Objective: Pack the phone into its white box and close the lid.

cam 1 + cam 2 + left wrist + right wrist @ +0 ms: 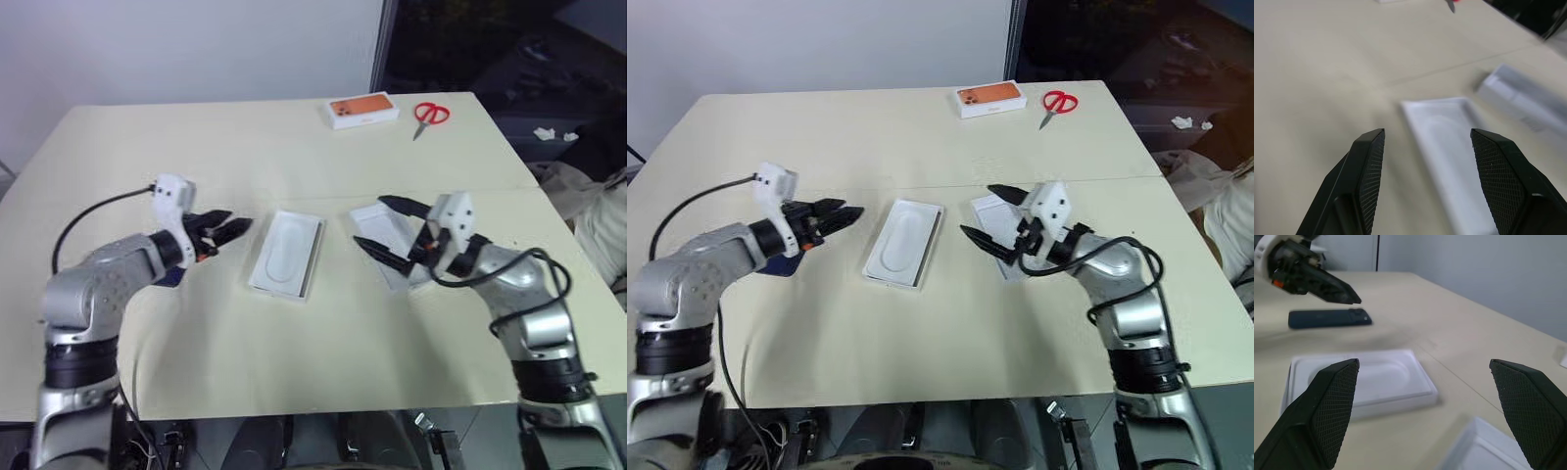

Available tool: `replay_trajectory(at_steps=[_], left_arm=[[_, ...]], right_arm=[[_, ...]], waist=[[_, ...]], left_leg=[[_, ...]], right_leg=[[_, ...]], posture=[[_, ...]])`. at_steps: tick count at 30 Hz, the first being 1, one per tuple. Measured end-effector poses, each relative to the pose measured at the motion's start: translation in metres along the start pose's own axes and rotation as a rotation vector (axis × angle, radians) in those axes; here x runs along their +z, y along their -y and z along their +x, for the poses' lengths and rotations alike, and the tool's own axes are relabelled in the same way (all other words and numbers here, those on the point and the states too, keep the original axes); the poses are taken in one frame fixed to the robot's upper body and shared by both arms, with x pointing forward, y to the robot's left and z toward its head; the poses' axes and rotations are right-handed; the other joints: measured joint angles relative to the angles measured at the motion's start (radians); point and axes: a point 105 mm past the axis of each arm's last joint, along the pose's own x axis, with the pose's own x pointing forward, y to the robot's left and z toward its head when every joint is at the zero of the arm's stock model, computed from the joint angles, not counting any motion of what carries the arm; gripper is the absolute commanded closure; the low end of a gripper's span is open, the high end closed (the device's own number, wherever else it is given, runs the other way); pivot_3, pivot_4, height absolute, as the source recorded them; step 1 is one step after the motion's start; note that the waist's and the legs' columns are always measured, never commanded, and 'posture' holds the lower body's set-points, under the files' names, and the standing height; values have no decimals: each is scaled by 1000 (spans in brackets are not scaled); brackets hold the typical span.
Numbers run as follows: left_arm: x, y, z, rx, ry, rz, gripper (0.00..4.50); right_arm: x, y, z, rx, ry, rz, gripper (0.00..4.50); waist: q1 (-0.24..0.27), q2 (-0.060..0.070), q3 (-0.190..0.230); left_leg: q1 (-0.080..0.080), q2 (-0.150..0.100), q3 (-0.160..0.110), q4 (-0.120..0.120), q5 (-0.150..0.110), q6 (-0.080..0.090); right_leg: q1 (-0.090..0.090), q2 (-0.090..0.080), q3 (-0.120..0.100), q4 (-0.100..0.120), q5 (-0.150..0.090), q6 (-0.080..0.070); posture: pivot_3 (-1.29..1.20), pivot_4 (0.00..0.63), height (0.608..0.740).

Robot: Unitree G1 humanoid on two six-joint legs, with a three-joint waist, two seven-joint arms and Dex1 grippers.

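**Phone on the table beside my left gripper, both grippers empty**

I see the phone [1331,317] lying flat on the cream table [294,333]. In the right wrist view it is a dark blue slab, and the left gripper [1354,299] hangs just above and near its camera end, not touching it. In the head views the phone is mostly hidden under my left arm; only a dark edge shows at the forearm [782,262].

The left gripper [238,225] has its fingers apart with nothing between them. It points toward the white insert [287,253] with the oval recess, which lies flat in the middle of the table, between the two grippers.

The right gripper [377,224] is spread wide and also empty. It hovers over a white cardboard piece [384,223]. I cannot tell if this piece is the white box or the lid, because the gripper covers much of it.

At the far edge of the table lie an orange-topped box [361,109] and red scissors [429,116], well apart from both grippers.
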Motion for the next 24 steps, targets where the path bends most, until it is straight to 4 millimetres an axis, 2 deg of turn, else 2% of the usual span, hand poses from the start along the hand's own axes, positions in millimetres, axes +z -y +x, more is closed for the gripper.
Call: replay_trajectory(at_steps=[2,6,9,11,17,24], left_arm=[[-5,-5,-8,-15,23,54,1515],[-16,-16,-27,-34,29,108,1515],[-17,-18,-31,-30,39,144,1515],[-18,-21,-32,-11,37,164,1515],[-22,-20,-34,-11,34,195,1515],[-21,-19,-33,-12,42,215,1515]], right_arm=[[-3,-7,15,18,5,16,825],[-10,-14,48,36,-37,-14,2918],[-19,-21,72,24,-77,-22,4446],[-23,-28,84,36,-106,-46,4484],[-43,-44,97,116,-248,-133,4484],[-67,-60,98,178,-478,-198,4484]], waist=[[-1,0,0],[-4,0,0],[-3,0,0],[-3,0,0],[-7,0,0],[-7,0,0]], left_leg=[[0,0,0,0,0,0],[-1,0,0,0,-2,5],[-1,0,0,0,-2,5],[-2,0,0,0,-1,3],[-2,0,0,0,-2,4],[-2,0,0,0,-3,6]], right_leg=[[0,0,0,0,1,-1],[-1,0,0,0,1,-1],[-1,0,0,0,1,-1],[-2,0,0,0,1,-1],[-3,0,0,0,1,-1],[-4,0,0,1,1,-1]], posture=[[0,150,740],[0,150,740],[0,150,740],[0,150,740],[0,150,740],[0,150,740]])
